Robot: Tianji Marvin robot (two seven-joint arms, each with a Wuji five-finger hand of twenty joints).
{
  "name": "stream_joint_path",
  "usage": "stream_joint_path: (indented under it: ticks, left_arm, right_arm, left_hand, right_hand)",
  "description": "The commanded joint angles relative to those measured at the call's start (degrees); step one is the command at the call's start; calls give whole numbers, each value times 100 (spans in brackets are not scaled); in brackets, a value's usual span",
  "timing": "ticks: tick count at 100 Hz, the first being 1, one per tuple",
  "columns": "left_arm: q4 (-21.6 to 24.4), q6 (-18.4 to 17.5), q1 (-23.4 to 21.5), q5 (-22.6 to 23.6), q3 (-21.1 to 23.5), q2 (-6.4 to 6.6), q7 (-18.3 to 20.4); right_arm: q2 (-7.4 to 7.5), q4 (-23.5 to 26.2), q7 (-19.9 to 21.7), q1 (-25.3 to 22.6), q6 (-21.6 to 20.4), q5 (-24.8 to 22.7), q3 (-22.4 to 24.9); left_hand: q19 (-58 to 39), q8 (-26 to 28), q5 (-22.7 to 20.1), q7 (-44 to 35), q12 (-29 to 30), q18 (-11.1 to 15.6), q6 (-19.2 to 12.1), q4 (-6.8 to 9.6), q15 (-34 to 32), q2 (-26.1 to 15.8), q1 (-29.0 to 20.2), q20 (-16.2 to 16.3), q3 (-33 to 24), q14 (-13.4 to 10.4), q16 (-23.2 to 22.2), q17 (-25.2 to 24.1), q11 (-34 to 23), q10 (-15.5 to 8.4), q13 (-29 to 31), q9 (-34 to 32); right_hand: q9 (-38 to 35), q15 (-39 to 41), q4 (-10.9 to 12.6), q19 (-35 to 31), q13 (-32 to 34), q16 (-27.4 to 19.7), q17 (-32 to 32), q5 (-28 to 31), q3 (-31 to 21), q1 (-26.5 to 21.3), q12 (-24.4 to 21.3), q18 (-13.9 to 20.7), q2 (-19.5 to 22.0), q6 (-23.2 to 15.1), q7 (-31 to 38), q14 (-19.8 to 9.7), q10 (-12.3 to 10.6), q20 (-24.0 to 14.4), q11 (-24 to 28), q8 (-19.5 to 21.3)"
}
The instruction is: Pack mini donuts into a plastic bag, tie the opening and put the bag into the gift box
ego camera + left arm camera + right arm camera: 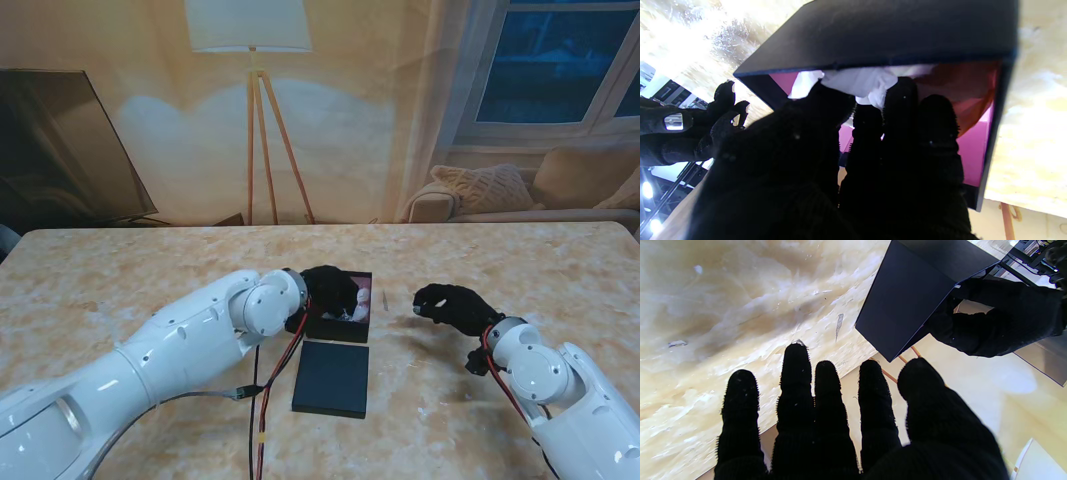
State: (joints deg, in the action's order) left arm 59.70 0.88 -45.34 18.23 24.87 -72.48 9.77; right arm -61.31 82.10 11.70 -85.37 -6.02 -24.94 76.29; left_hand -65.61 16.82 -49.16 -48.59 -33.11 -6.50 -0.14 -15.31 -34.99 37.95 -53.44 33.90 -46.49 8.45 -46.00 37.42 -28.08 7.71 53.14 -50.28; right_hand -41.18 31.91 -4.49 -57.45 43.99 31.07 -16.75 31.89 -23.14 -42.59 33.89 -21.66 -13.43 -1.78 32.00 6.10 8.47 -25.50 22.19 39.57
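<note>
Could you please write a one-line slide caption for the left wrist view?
Left hand reaching into the open gift box, fingers on the white plastic bag against its pink lining.

Gift box [345, 312] mid-bench [120, 270]; lid [332, 378] flat, nearer to me. Left hand [330, 290] in box; right hand [455, 305] apart, right of box.

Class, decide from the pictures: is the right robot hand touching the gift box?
Apart. In the stand's view, bare table shows between the right robot hand and the gift box; the right wrist view also shows its fingers short of the box.
</note>
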Motion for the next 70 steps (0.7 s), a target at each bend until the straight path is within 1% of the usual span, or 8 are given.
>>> stream_joint_path:
  ticks: [1, 16, 18, 25, 33, 41, 45, 70]
  left_arm:
    - [46, 63, -58, 13, -9, 26, 119]
    - [175, 118, -128, 34, 74, 89, 142]
    - [206, 137, -143, 29, 95, 102, 153]
    - [309, 184, -201, 35, 173, 139, 152]
    - [450, 241, -285, 0, 289, 186, 172]
    - [601, 304, -375, -47, 406, 233, 199]
    - [672, 305, -413, -37, 457, 261, 204]
    - [1112, 177, -688, 161, 800, 439, 184]
  right_arm:
    - [-25, 18, 68, -49, 12, -16, -21]
    - [-28, 22, 55, -55, 16, -11, -15]
    - [-29, 23, 54, -56, 18, -11, -13]
    - [-30, 24, 48, -58, 20, -11, -11]
    - [-31, 23, 49, -57, 22, -4, -11]
    - [-32, 23, 48, -54, 28, 1, -12]
    - [-32, 23, 52, -53, 29, 9, -12]
    - [-33, 25, 57, -49, 44, 25, -16]
  left_hand:
    - [143, 70, -67, 161, 81, 14, 86, 66, 332, -158, -45, -92, 185, 301, 339, -274, -51, 122, -284, 145]
    - [262, 216, 53, 514, 485, -272, 286, 105, 393, -513, 56, -20, 495, 523, 333, -823, -177, 218, -793, 532]
    - [246, 262, 55, 613, 624, -322, 336, 158, 390, -590, -8, 6, 670, 568, 337, -918, -198, 263, -882, 578]
    - [276, 251, 143, 722, 672, -368, 408, 157, 420, -746, 68, 9, 749, 627, 346, -1060, -153, 343, -1023, 705]
    - [266, 413, 178, 958, 710, -414, 459, 246, 400, -1068, 11, 64, 1231, 673, 367, -1212, -105, 388, -1173, 807]
    - [280, 428, 246, 1014, 717, -466, 456, 254, 416, -1194, 71, 76, 1331, 687, 371, -1315, -72, 382, -1260, 883]
    - [268, 542, 269, 1126, 706, -501, 437, 333, 397, -1294, 15, 151, 1591, 698, 371, -1389, -40, 367, -1324, 931]
    - [309, 663, 472, 1246, 734, -646, 372, 364, 435, -1417, 167, 256, 1776, 772, 338, -1753, 89, 231, -1656, 1134]
  right_hand:
    - [-138, 120, -193, -116, 109, 214, -3, -8, -58, 48, 59, -22, -133, -132, 63, -118, -145, -1, 71, -70]
    - [-142, 132, -207, -123, 114, 215, -4, -14, -69, 25, 58, -25, -134, -132, 98, -105, -129, 2, 76, -92]
    - [-140, 132, -209, -121, 114, 215, 0, -17, -69, 24, 58, -21, -131, -132, 102, -107, -139, 3, 76, -96]
    - [-143, 134, -212, -127, 114, 215, -9, -21, -68, 23, 57, -23, -133, -133, 113, -107, -127, 3, 77, -108]
    - [-141, 136, -214, -130, 114, 214, -13, -34, -69, 16, 56, -22, -121, -134, 122, -111, -136, 5, 78, -120]
    - [-140, 142, -220, -128, 116, 216, -7, -35, -60, 15, 57, -21, -121, -147, 140, -105, -140, 8, 81, -127]
    - [-135, 143, -221, -125, 118, 216, -3, -38, -58, 15, 56, -16, -118, -143, 143, -99, -130, 10, 79, -132]
    - [-142, 144, -217, -132, 115, 215, -6, -44, -30, 17, 54, -22, -98, -150, 163, -98, -127, 11, 79, -153]
